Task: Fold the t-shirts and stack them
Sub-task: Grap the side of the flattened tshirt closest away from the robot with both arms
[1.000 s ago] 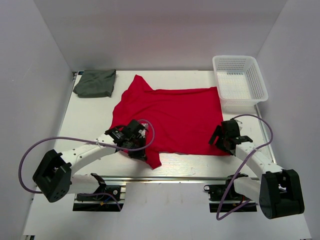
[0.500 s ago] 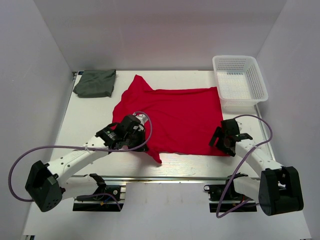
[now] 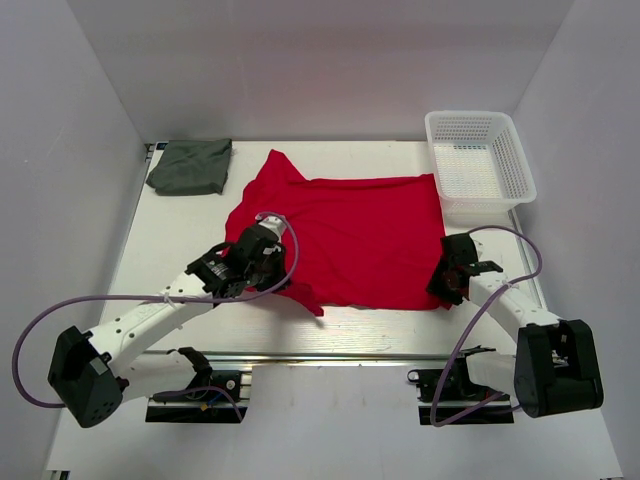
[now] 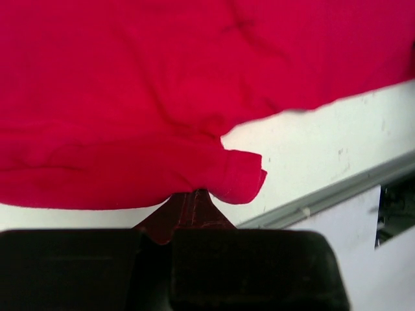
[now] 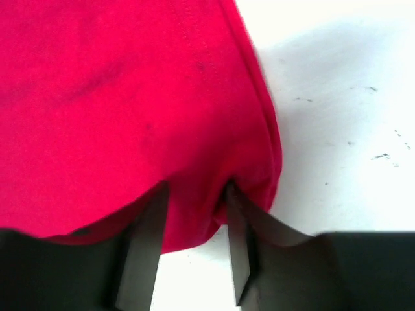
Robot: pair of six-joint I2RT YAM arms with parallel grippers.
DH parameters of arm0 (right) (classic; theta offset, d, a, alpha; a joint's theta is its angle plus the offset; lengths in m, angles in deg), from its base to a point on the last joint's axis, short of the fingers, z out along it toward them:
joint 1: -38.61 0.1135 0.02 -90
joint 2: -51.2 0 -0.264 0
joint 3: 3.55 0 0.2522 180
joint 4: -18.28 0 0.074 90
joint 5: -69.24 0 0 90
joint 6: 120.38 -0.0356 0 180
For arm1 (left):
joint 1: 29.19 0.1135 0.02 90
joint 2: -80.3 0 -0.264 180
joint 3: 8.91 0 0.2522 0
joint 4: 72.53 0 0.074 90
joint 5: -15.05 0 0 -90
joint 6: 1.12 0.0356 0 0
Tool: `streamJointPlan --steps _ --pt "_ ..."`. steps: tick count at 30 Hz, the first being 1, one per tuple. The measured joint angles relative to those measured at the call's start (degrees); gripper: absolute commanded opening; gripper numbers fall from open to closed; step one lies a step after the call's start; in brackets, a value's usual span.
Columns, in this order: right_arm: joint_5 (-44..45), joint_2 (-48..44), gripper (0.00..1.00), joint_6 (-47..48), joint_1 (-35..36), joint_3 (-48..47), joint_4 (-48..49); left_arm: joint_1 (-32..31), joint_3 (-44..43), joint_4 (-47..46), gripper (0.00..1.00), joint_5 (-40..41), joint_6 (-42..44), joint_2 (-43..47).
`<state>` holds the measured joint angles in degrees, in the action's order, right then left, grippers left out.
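Note:
The red t-shirt point(image 3: 350, 235) lies spread across the middle of the table, neck to the left. My left gripper point(image 3: 278, 278) is shut on its near left edge, a pinched ridge of red cloth point(image 4: 130, 97) rising from the closed jaws point(image 4: 191, 197). My right gripper point(image 3: 445, 285) sits at the shirt's near right corner. Its fingers point(image 5: 146, 240) straddle the hem point(image 5: 117, 97) with a gap between them, the cloth loose in that gap point(image 5: 194, 201). The dark grey-green t-shirt point(image 3: 190, 166) lies folded at the far left corner.
A white mesh basket point(image 3: 478, 114) stands at the far right corner. A metal rail point(image 3: 330, 355) runs along the table's near edge. Purple cables loop from both arms. White walls close in the left, right and back sides.
My left gripper has carried the pinched red edge away from the near rail, toward the shirt's middle. My right gripper has stayed at the near right corner and its jaws have narrowed.

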<state>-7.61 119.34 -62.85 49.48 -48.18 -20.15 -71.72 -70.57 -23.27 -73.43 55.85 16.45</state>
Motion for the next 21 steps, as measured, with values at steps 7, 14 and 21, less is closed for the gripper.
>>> streamJointPlan --steps 7,14,21 --pt "-2.64 0.85 0.00 0.07 0.07 -1.25 -1.09 0.33 -4.17 -0.92 0.00 6.80 0.04 -0.66" --pt "-4.37 4.42 0.00 0.11 0.09 -5.68 -1.36 2.32 -8.44 -2.58 0.00 11.61 0.28 -6.73" --pt "-4.85 8.72 0.00 1.05 0.09 -13.64 -0.98 6.12 -11.21 -3.54 0.00 14.95 1.18 -11.10"
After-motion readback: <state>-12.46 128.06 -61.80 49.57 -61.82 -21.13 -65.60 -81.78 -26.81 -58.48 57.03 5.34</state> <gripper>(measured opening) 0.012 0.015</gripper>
